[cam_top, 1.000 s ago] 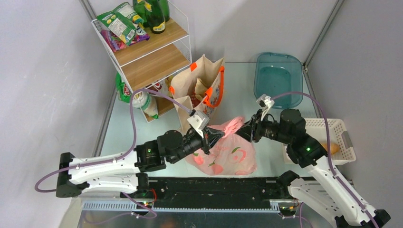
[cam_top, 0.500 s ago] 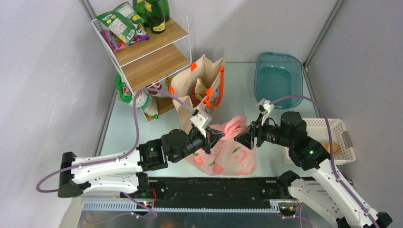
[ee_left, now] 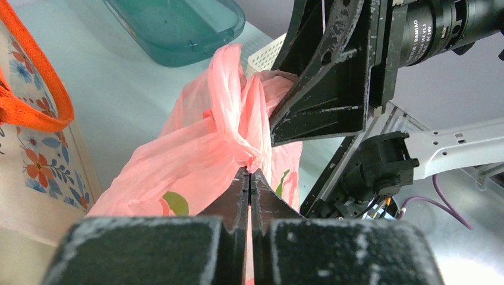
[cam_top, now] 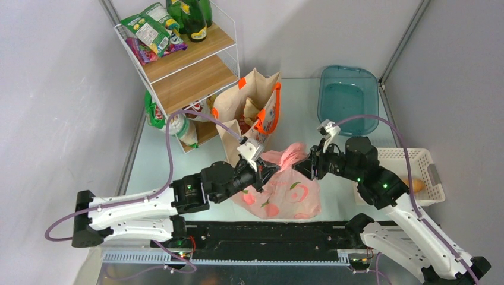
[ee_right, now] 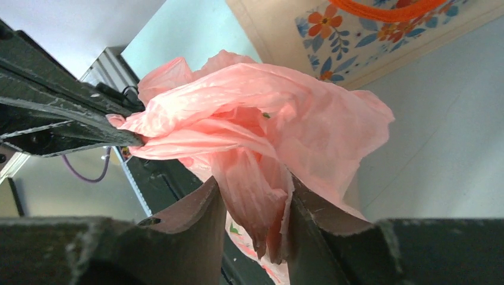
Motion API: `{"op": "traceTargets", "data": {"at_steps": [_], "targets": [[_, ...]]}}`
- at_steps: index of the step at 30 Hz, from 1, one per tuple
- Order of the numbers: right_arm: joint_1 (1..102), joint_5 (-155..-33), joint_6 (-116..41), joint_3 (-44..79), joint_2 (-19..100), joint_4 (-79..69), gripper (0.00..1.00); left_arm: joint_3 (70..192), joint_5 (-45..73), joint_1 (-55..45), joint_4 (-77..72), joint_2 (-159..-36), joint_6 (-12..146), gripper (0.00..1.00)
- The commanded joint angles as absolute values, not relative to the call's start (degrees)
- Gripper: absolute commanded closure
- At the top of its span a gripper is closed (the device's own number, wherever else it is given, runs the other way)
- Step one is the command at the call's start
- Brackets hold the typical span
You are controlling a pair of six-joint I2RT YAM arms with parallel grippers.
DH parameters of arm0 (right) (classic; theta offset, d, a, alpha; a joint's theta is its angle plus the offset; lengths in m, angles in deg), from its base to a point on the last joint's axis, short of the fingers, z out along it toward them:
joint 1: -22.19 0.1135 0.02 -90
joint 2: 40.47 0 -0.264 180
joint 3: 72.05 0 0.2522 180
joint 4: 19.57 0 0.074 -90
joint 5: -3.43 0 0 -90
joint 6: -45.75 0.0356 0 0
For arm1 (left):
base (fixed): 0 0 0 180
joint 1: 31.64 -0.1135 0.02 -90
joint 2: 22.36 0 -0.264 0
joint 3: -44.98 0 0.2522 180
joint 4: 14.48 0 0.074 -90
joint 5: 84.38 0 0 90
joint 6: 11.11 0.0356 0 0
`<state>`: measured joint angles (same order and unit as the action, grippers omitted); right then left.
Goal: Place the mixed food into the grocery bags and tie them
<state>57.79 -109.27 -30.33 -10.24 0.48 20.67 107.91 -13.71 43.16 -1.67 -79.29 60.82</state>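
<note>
Pale green tabletop (cam_top: 297, 113) between grey walls carries a pink plastic bag (cam_top: 291, 196) near the front edge. A beige tote (cam_top: 229, 104) stands upright just behind it, a teal tray (cam_top: 347, 69) sits at the far right, and a white basket (cam_top: 410, 155) on the right holds a bread roll (cam_top: 418, 185). At the bag's gathered top the left gripper (ee_left: 249, 173) is clamped tight on a twisted strand of pink plastic, while the right gripper (ee_right: 252, 193), facing it from the other side, presses its fingers (ee_right: 202, 208) against a second bunch, both strands lifted above the bag's body.
</note>
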Motion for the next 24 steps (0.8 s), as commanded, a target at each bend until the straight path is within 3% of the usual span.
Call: {"op": "traceTargets", "data": {"at_steps": [1, 5, 13, 16, 21, 24], "targets": [[58.22, -101.64, -29.79, -7.14, -1.1, 20.24, 0.6, 108.78, -15.26, 42.82, -2.75, -77.28, 60.37, 1.0], [58.23, -97.34, -28.41, -7.14, -2.87, 19.08, 0.66, 109.0, -14.59, 42.83, -2.57, -76.93, 60.84, 1.0], [58.4, -98.69, -28.32, -7.14, -1.9, 17.07, 0.68, 107.62, -12.86, 44.28, -2.66, -76.71, 61.15, 1.0], [58.47, -99.54, -28.47, -7.14, -1.37, 16.9, 0.74, 106.54, -12.9, 45.56, -2.7, -75.31, 61.69, 1.0], [58.71, -100.34, -29.12, -7.14, -0.78, 16.58, 0.93, 104.29, -12.78, 47.12, -2.66, -74.58, 61.75, 1.0], [58.85, -100.29, -29.29, -7.14, -0.66, 16.41, 0.94, 102.64, -11.95, 47.32, -2.77, -74.47, 60.52, 1.0]]}}
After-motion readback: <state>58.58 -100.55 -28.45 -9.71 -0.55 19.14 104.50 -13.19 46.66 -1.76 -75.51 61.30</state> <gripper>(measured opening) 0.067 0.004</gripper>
